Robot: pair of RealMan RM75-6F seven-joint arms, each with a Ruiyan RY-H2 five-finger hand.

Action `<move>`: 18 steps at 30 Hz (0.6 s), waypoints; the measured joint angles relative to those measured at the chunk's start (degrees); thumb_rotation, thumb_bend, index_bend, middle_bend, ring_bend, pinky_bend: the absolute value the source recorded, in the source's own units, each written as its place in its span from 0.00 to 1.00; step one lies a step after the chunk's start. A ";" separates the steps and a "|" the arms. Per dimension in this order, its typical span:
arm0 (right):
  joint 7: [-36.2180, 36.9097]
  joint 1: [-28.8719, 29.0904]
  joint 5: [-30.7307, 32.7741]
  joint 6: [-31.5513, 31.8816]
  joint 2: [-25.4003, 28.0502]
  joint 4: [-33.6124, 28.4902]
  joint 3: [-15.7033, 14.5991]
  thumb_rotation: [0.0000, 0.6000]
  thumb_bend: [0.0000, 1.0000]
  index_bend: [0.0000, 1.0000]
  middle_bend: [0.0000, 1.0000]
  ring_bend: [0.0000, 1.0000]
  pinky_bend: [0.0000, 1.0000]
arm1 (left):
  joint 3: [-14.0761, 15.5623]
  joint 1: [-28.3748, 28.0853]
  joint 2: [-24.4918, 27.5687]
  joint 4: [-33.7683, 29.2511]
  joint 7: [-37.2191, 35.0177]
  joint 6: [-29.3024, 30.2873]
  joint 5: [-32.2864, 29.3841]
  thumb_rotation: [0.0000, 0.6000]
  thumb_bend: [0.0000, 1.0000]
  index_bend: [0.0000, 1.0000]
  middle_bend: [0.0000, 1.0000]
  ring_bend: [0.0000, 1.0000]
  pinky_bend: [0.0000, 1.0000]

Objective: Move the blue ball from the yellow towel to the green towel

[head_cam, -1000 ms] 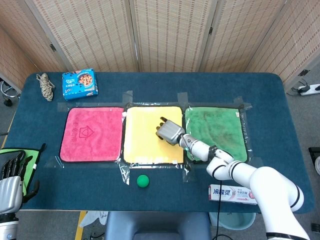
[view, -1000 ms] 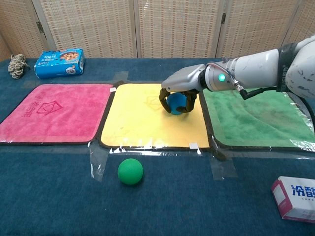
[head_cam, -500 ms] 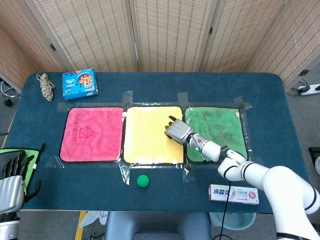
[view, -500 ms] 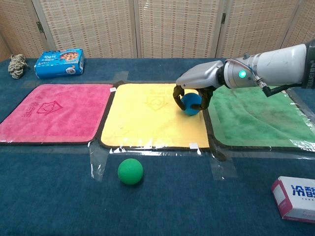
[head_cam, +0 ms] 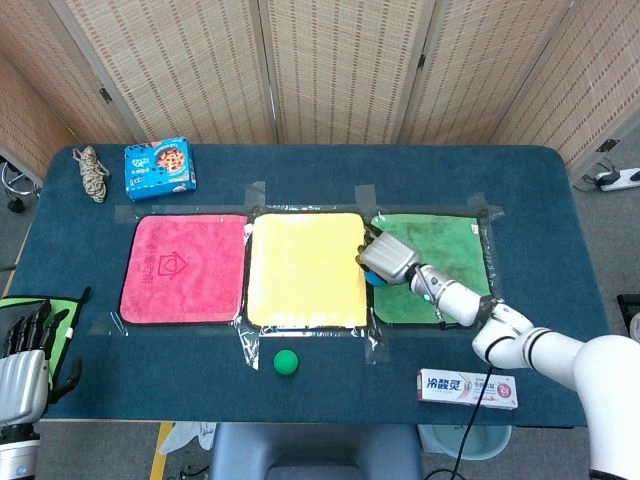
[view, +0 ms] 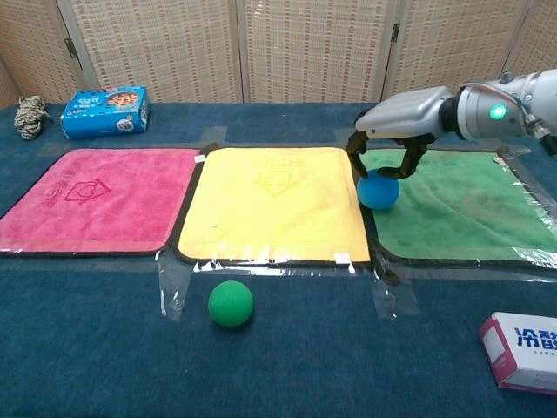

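On the table (view: 87, 348), the green towel (view: 461, 209) lies just right of the yellow towel (view: 270, 205), and the blue ball (view: 378, 190) sits at the green towel's left edge, right at the seam. The right hand (view: 387, 157) arches over the ball with fingers curled around its top; whether they clamp it or merely cage it, I cannot tell. Best to carry it further toward the towel's middle before spreading the fingers, lest it roll off; the left hand (head_cam: 22, 365) rests idle, fingers apart.

right robot hand (head_cam: 385, 260) over blue ball (head_cam: 377, 278) | green towel (head_cam: 450, 250) left edge
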 measured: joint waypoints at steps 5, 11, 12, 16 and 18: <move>-0.35 -0.28 -0.14 0.82 0.94 -2.08 0.94 1.00 0.54 0.44 0.31 0.22 0.00 | 0.05 -0.13 -0.14 -0.25 0.32 -0.09 0.22 1.00 0.47 0.16 0.02 0.02 0.00; -0.64 0.65 -1.66 -0.43 -1.51 -2.87 0.52 1.00 0.54 0.44 0.29 0.20 0.00 | 0.28 0.18 0.03 -0.53 0.54 0.17 0.14 1.00 0.47 0.16 0.02 0.02 0.00; -0.66 0.66 -1.96 -0.48 -1.64 -3.06 0.27 1.00 0.54 0.44 0.29 0.20 0.00 | 0.34 0.27 0.08 -0.55 0.48 0.17 0.02 1.00 0.47 0.16 0.02 0.02 0.00; -0.95 0.26 -3.21 -0.24 -1.26 -4.27 -0.96 1.00 0.54 0.44 0.29 0.20 0.00 | 0.47 0.30 0.09 -0.59 0.38 0.05 0.05 1.00 0.47 0.16 0.02 0.02 0.00; -1.02 -0.35 -3.69 0.47 -0.55 -5.14 -1.57 1.00 0.54 0.44 0.29 0.20 0.00 | 0.42 0.27 0.03 -0.57 0.31 0.08 0.13 1.00 0.47 0.16 0.02 0.02 0.00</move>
